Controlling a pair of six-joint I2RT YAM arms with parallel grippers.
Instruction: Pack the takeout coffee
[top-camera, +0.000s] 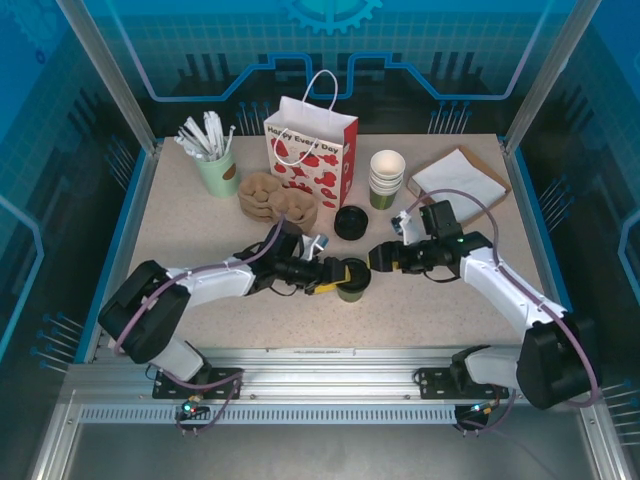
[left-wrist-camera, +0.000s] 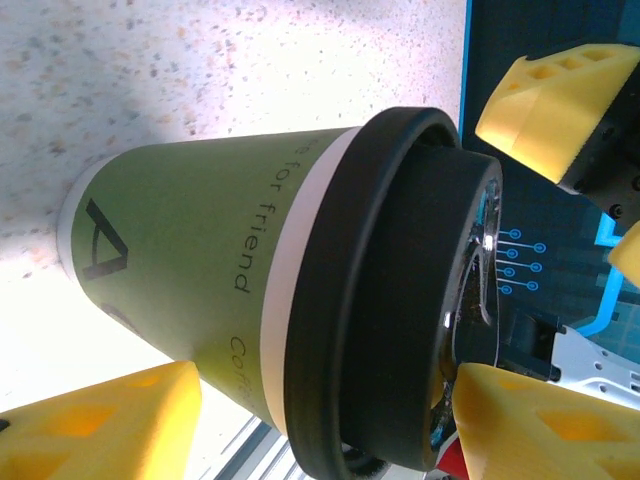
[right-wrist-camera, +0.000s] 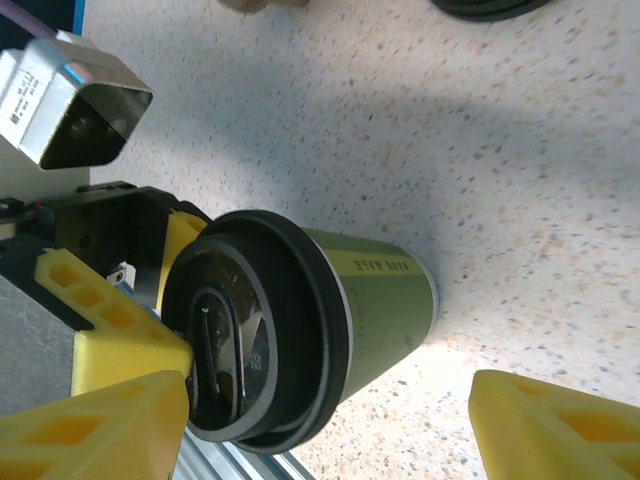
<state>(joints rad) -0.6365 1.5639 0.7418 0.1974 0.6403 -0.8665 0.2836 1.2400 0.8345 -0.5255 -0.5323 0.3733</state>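
Now the takeout coffee (top-camera: 352, 281) stands upright on the worktop (top-camera: 200, 240), about midway between the left and right edges and closer to the near edge, its black lid (right-wrist-camera: 250, 340) seated on the rim. The left claw (top-camera: 340, 279) reaches it from the left with yellow fingers (left-wrist-camera: 100, 425) spread wide either side of the cup; whether they press it I cannot tell. The right claw (top-camera: 379, 262) faces it from the right, jaws parted, one finger (right-wrist-camera: 560, 430) clear of the cup.
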